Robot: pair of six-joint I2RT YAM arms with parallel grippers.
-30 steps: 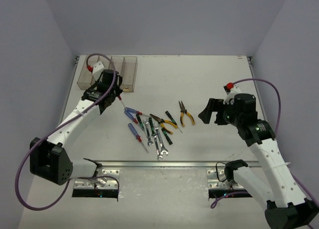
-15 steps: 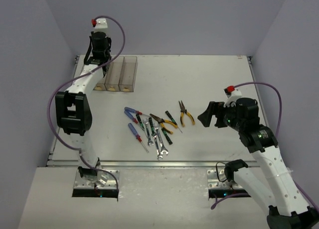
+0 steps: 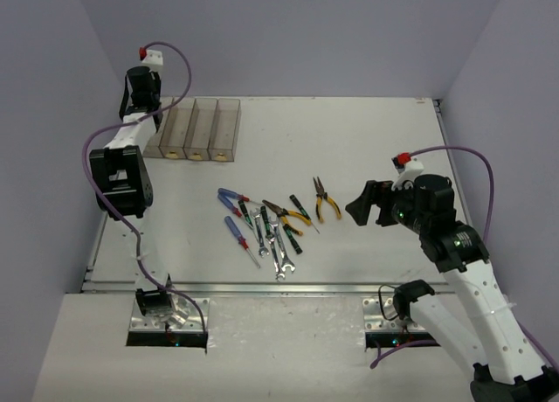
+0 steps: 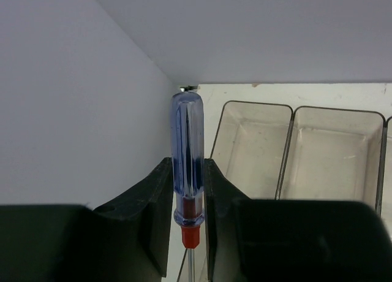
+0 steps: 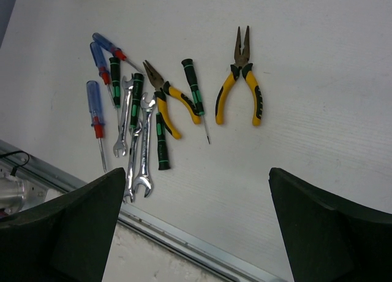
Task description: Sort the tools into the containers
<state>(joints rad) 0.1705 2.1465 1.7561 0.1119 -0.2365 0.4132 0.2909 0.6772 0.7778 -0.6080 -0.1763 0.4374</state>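
Observation:
My left gripper [image 4: 187, 182] is shut on a blue-handled screwdriver [image 4: 186, 141] with a red collar, held above the back left corner. In the top view this gripper [image 3: 141, 105] hangs over the left end of the row of smoky clear containers [image 3: 214, 122]. Two of the bins [image 4: 254, 147] show below it in the left wrist view. The other tools lie mid-table: blue screwdrivers [image 5: 93, 104], silver wrenches [image 5: 145, 147], black/green screwdrivers [image 5: 193, 89] and yellow-handled pliers [image 5: 242, 86]. My right gripper [image 5: 196, 224] is open and empty, just right of the pliers [image 3: 325, 201].
A metal rail [image 3: 279, 288] runs along the table's near edge, in front of the tool pile [image 3: 262, 223]. Purple walls close the back and both sides. The leftmost bin is partly hidden behind my left arm [image 3: 118, 170].
My left arm has swung from beside the tool pile up to the back left corner, over the bins, carrying the blue screwdriver. The right arm has barely moved.

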